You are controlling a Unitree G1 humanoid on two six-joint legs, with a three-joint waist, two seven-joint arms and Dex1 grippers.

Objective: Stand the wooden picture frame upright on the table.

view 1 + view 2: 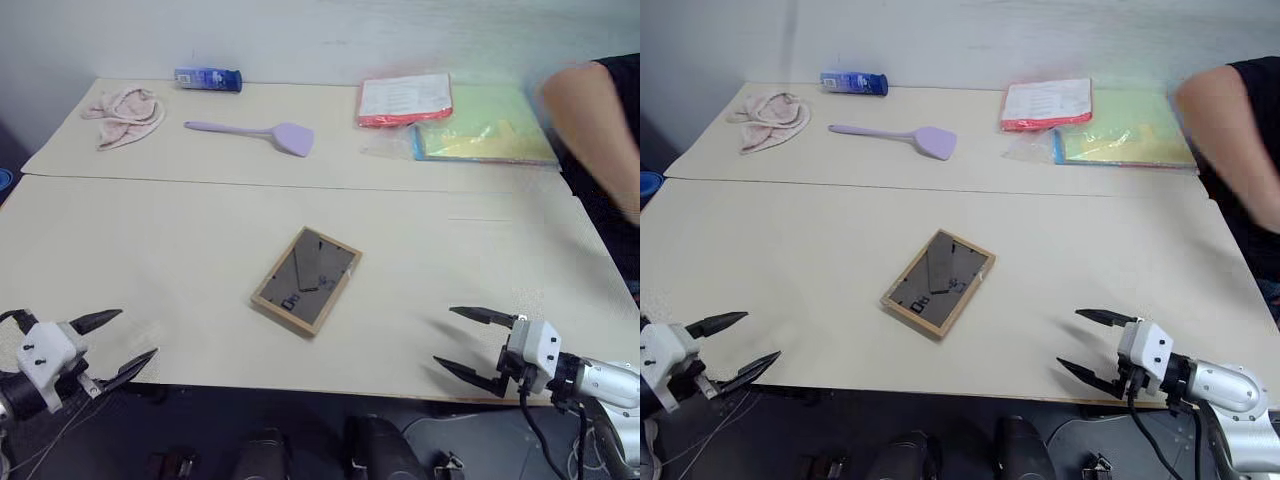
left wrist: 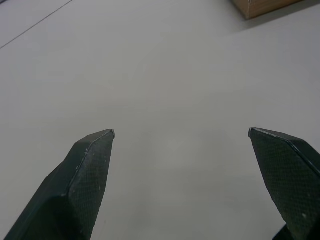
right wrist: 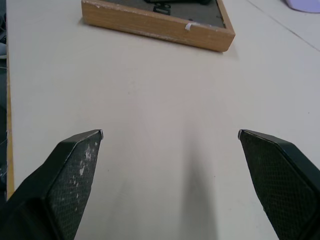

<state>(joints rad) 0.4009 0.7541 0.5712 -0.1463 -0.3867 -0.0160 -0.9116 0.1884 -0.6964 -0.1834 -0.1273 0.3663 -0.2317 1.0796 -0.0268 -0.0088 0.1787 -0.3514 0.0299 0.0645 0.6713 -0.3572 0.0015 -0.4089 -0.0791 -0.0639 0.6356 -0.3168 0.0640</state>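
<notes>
Well, the wooden picture frame [image 1: 306,280] lies flat on the worktop [image 1: 180,260], dark back panel up, about midway between the two grippers and a bit beyond their tips. The left gripper [image 1: 112,343] hangs released, fingers spread wide, holding nothing; the right gripper [image 1: 470,345] is the same. Far beyond them lie a lilac spatula [image 1: 255,132], a blue bottle [image 1: 208,79] and a red-edged folder [image 1: 405,100]; their print is too small to read.

bare table [image 1: 150,260] around wooden picture frame [image 1: 306,280]
</notes>
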